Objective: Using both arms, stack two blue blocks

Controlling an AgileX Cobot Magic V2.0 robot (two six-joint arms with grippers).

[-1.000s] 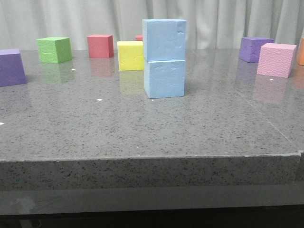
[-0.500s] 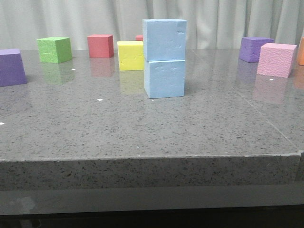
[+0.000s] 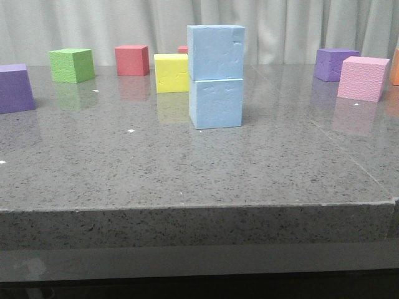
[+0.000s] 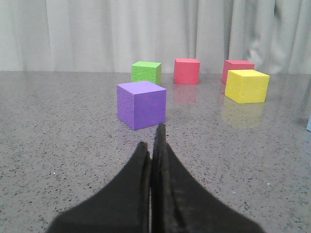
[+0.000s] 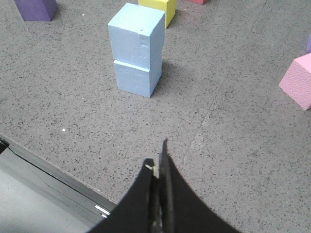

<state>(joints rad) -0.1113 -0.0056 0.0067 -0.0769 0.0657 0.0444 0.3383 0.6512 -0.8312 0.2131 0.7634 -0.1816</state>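
Two pale blue blocks stand stacked in the middle of the table: the upper blue block [image 3: 216,52] sits on the lower blue block [image 3: 216,103], turned slightly. The stack also shows in the right wrist view, upper block [image 5: 136,36] on lower block [image 5: 136,79]. Neither gripper shows in the front view. My left gripper [image 4: 151,141] is shut and empty, low over the table, with a purple cube [image 4: 141,104] just beyond its tips. My right gripper [image 5: 157,158] is shut and empty, near the table's front edge, well apart from the stack.
Other cubes stand around: purple [image 3: 15,88], green [image 3: 72,65], red [image 3: 131,60], yellow [image 3: 171,72] just behind the stack, purple [image 3: 335,64] and pink [image 3: 362,78] at right. The table's front edge [image 3: 199,207] is close. A curtain hangs behind.
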